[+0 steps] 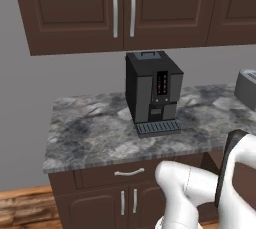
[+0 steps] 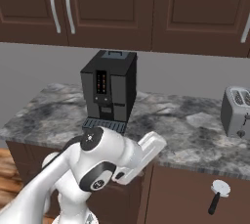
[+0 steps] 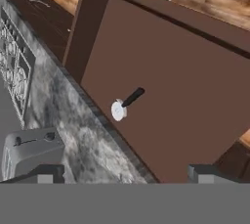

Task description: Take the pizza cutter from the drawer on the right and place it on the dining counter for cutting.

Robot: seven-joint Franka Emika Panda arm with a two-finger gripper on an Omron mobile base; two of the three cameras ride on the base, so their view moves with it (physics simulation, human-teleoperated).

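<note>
The pizza cutter [image 3: 126, 104] has a white round wheel and a short dark handle. It lies alone on the brown floor of the open drawer [image 3: 171, 66], which is pulled out below the marbled wall counter [image 3: 73, 115]. My gripper [image 3: 127, 176] hovers above the drawer, pointing down at the cutter, open, with nothing between its fingers and well apart from it. From the right base, the pizza cutter [image 2: 218, 196] shows low at the right inside the drawer [image 2: 180, 193], beyond my bent arm. The dining counter is out of view.
A black coffee machine [image 1: 152, 93] [image 2: 108, 88] stands on the wall counter [image 1: 90, 133]. A grey toaster [image 2: 237, 110] [image 3: 29, 149] sits at the counter's right. Dark brown upper cabinets [image 1: 120, 8] hang above. Wooden floor lies past the drawer's front.
</note>
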